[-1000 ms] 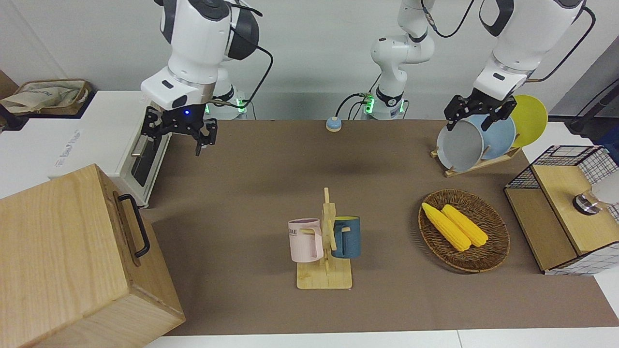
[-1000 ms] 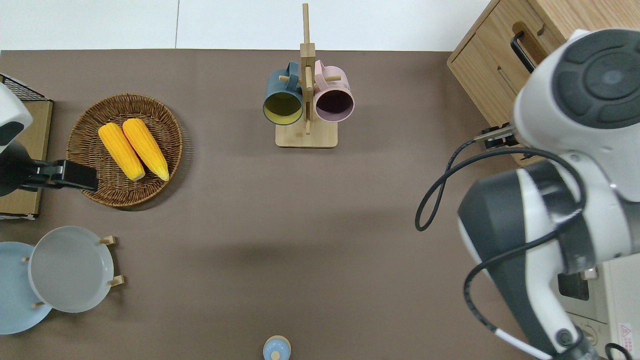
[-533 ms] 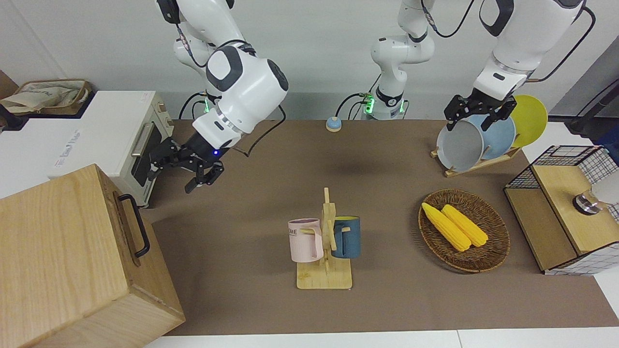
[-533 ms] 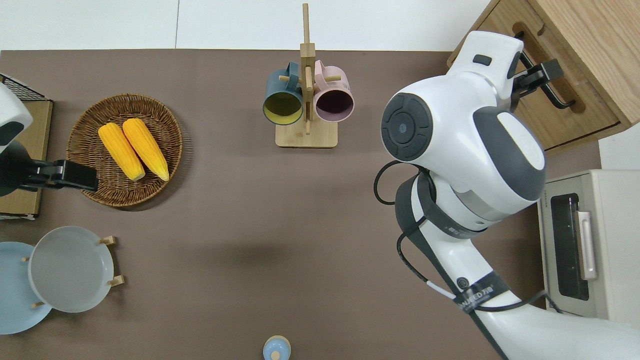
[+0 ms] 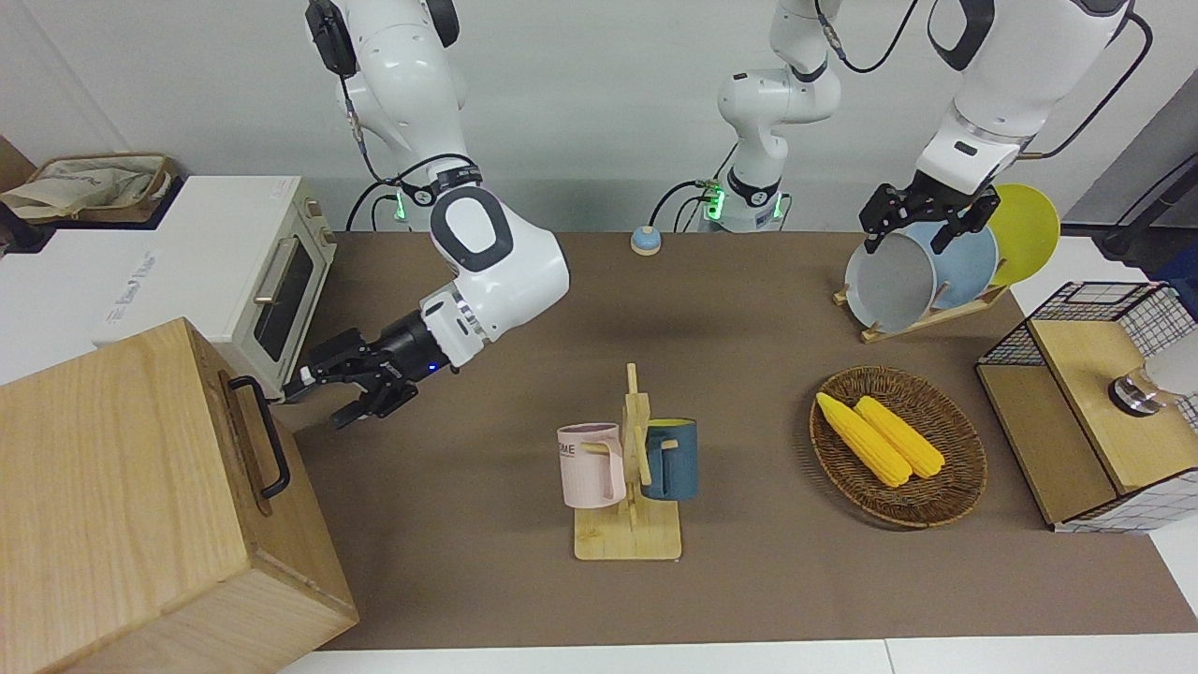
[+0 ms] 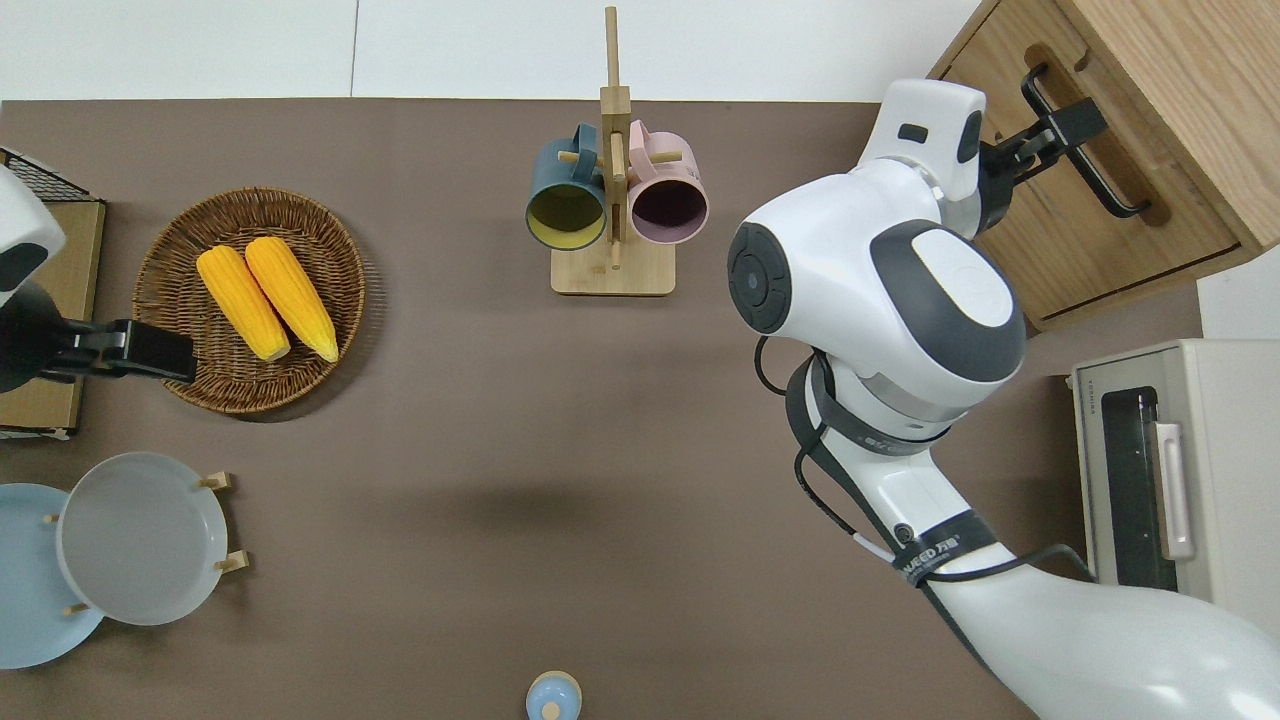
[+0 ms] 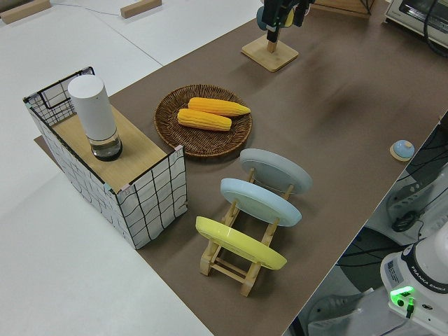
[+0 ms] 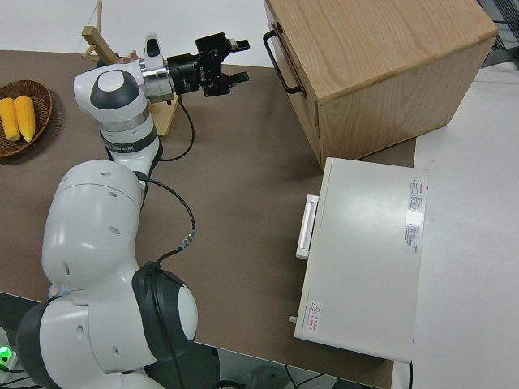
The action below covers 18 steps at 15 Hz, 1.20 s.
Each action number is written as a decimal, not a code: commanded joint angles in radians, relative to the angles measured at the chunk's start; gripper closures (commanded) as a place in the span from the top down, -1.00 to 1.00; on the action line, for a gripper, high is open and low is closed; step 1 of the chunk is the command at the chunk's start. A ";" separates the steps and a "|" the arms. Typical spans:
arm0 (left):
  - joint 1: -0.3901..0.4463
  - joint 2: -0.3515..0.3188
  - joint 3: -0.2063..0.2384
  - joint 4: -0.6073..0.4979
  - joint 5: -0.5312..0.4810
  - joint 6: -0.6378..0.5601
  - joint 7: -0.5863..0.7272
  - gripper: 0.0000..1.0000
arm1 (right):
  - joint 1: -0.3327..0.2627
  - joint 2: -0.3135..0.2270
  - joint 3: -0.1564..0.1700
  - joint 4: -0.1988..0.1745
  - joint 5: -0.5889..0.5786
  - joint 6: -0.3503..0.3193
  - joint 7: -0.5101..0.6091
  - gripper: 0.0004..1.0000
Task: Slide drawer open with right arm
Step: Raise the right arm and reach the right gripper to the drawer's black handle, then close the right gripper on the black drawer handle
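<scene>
— Across the counter (image 5: 487, 599), what stood where, biggest first?

— At the right arm's end sat the big pale-wood box (image 5: 122, 505), at about two o'clock in the overhead view. Its drawer (image 6: 1090, 210) was shut, flush with the box front, the black loop handle (image 6: 1085, 158) running along it. Nearer to the robots, beside the box, stood the white toaster oven (image 5: 201, 271).

— And the right arm (image 5: 487, 271)?

— It stretched low toward the box. The right hand (image 5: 329, 391) pointed at the drawer front with its fingers (image 8: 238, 78) spread apart and holding nothing. In the overhead view its tip lay over the handle, but the right side view showed a gap between fingertips and handle, so it was close, not touching.

— The other one?

— The left arm was parked; the left hand (image 5: 922, 220) was open.

— Smaller things?

— Mid-counter stood a wooden mug tree (image 5: 632, 505) carrying a pink mug (image 5: 590, 465) and a blue mug (image 5: 671, 459), at about twelve o'clock overhead. Toward the left arm's end lay a wicker basket (image 5: 945, 505) with two corn cobs (image 5: 880, 437), and a rack of plates (image 7: 255, 210) nearer to the robots.
</scene>
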 commanded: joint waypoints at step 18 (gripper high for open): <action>0.004 0.011 -0.006 0.026 0.017 -0.020 0.010 0.99 | -0.075 0.069 -0.011 -0.060 -0.295 -0.003 0.114 -0.89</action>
